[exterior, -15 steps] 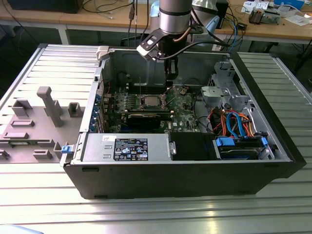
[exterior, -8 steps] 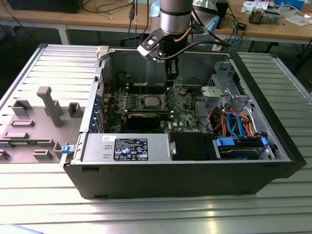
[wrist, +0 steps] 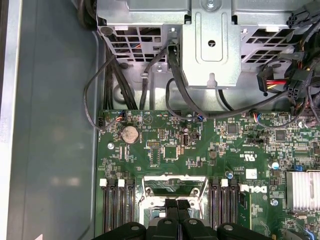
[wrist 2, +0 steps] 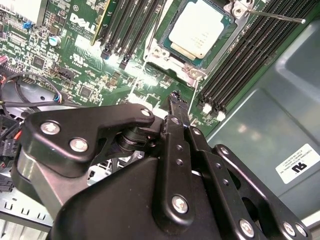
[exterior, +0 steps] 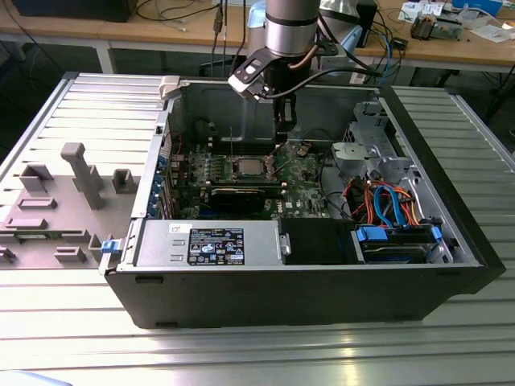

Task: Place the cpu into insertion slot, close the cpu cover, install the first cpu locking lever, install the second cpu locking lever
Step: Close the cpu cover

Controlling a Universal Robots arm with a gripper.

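tool (wrist 2: pixel 175 96), its fingers pressed together with nothing visible between them, hangs just outside the insertion slot (wrist 2: pixel 159 54). the cpu (wrist 2: pixel 200 27) sits in that slot, with the cpu cover (wrist 2: pixel 194 71) seemingly still raised beside it. both locking levers (wrist 2: pixel 275 15) look unlatched, the nearer one just beside the tool's tip.

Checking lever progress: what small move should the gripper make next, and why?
Probably press the silvery frame cover beside the black gripper down: the square silver-topped cpu already sits in its slot, and this cover looks raised.
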